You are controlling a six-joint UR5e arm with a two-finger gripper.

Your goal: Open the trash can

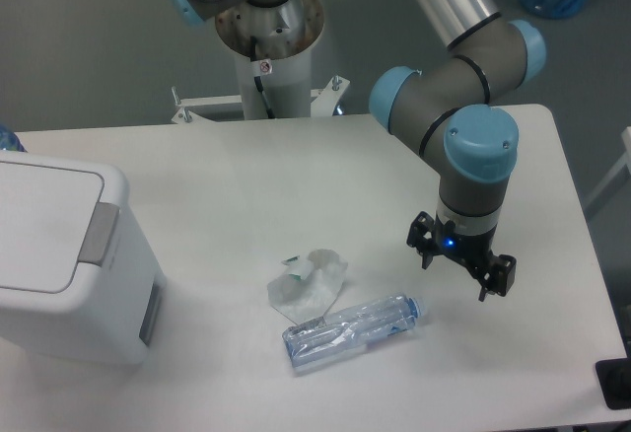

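Observation:
The trash can (69, 294) is a boxy white bin at the table's left edge. Its flat lid (39, 220) lies down, with a grey push tab (99, 233) on the right rim and a grey slot (150, 312) on the side wall. My gripper (461, 262) hangs over the right half of the table, far to the right of the bin and pointing down. Its black fingers (498, 279) are spread apart with nothing between them.
A clear crushed plastic bottle (350, 331) lies on the table between the bin and the gripper. Crumpled white wrapping (308, 282) sits just behind it. The arm's base column (268, 47) stands at the table's far edge. A black object (616, 383) sits at the front right corner.

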